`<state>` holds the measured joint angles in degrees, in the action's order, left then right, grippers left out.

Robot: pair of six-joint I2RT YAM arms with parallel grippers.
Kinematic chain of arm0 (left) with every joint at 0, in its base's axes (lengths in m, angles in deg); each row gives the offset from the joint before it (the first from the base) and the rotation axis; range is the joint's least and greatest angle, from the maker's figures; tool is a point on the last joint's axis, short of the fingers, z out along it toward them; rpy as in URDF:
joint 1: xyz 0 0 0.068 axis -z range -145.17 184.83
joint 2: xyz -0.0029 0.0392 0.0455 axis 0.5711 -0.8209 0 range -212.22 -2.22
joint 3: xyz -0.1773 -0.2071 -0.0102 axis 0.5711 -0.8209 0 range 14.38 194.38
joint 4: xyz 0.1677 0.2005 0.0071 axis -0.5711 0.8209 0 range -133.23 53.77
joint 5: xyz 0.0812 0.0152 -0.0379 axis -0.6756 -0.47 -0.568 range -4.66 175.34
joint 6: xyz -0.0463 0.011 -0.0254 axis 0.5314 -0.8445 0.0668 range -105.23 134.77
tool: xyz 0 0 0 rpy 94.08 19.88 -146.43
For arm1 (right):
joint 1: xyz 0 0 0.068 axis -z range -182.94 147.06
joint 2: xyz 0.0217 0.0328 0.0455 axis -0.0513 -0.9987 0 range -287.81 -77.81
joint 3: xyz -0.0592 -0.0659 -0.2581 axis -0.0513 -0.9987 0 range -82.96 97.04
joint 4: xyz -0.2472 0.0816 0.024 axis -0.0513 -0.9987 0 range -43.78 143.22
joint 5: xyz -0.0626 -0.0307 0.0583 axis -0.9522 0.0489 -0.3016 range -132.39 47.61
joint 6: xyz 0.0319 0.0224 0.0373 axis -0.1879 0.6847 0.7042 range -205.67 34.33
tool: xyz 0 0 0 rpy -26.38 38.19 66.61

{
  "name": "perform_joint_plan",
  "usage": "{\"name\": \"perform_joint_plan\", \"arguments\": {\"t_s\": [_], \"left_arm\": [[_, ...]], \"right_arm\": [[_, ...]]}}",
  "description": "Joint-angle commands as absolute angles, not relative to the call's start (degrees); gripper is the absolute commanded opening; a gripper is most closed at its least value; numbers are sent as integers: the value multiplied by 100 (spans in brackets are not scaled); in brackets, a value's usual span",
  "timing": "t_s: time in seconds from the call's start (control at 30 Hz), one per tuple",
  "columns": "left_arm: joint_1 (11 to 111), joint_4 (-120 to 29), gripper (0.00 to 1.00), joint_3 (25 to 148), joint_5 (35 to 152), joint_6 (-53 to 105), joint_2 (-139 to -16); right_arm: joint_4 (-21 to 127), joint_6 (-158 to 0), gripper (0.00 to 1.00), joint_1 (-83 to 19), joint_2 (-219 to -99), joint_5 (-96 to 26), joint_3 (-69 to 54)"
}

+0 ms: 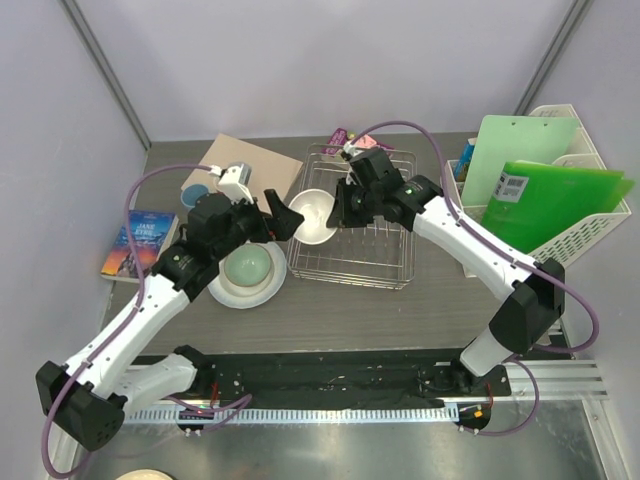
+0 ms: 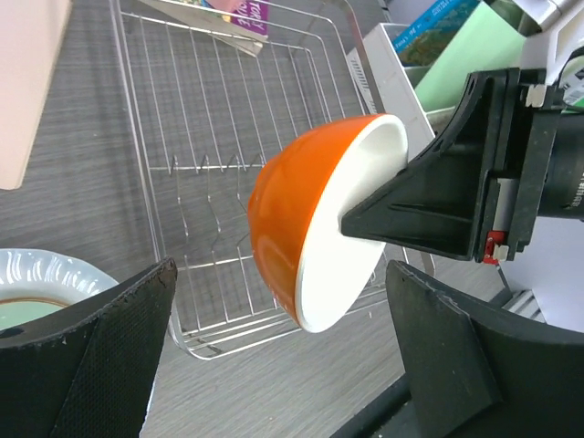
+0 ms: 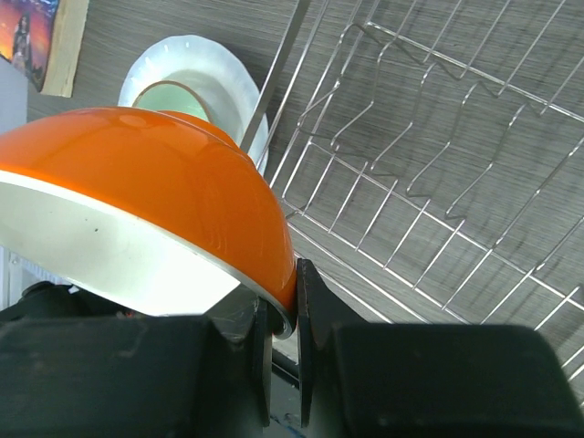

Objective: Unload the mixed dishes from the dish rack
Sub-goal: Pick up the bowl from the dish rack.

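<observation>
The cream bowl with an orange outside [image 1: 313,215] hangs tilted over the left end of the silver wire dish rack [image 1: 372,262]. My right gripper [image 1: 336,212] is shut on its rim; the right wrist view shows the jaws [image 3: 290,310] pinching the edge of the bowl [image 3: 155,173]. My left gripper [image 1: 284,218] stands open just left of the bowl. In the left wrist view its fingers [image 2: 100,365] flank the bowl [image 2: 292,219] without touching it. The pale green bowl [image 1: 247,266] sits on the white plate [image 1: 226,294], left of the rack. A light-blue cup [image 1: 197,192] stands further back.
A tan board [image 1: 255,165] lies behind the plate and a book [image 1: 140,243] at the far left. A white file basket [image 1: 585,225] with green folders stands on the right. A small colourful packet [image 1: 342,135] lies behind the rack.
</observation>
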<state>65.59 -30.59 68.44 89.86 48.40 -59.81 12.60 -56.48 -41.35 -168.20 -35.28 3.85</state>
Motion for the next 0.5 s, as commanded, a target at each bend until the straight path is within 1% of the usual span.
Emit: {"name": "perform_joint_plan", "arguments": {"t_s": [0.0,0.1,0.2,0.27,0.3,0.37,0.4,0.43,0.47], "left_arm": [[6629,-3410,92,6878,9229,4677,-6171],[6664,-3313,88,6957,9202,4633,-6487],[6735,-3216,81,7053,9079,4580,-6717],[6813,-3067,72,7185,8861,4510,-6936],[6849,-2997,64,7247,8720,4492,-6998],[6937,-2716,54,7448,8378,4440,-7200],[6963,-2637,44,7519,8306,4439,-7253],[7007,-2488,40,7581,8236,4413,-7341],[7033,-2443,39,7677,8166,4395,-7368]], "right_arm": [[1525,-5535,1,-4143,-16676,-3141,748],[1525,-5518,1,-4143,-16606,-3079,678],[1525,-5518,1,-4143,-16570,-2965,608],[1525,-5509,1,-4152,-16544,-2930,573],[1516,-5518,1,-4143,-16535,-2921,546],[1516,-5553,1,-4152,-16518,-2947,511],[1516,-5562,1,-4143,-16492,-2965,459],[1516,-5588,1,-4152,-16474,-2973,441],[1516,-5597,1,-4152,-16456,-3000,406]]}}
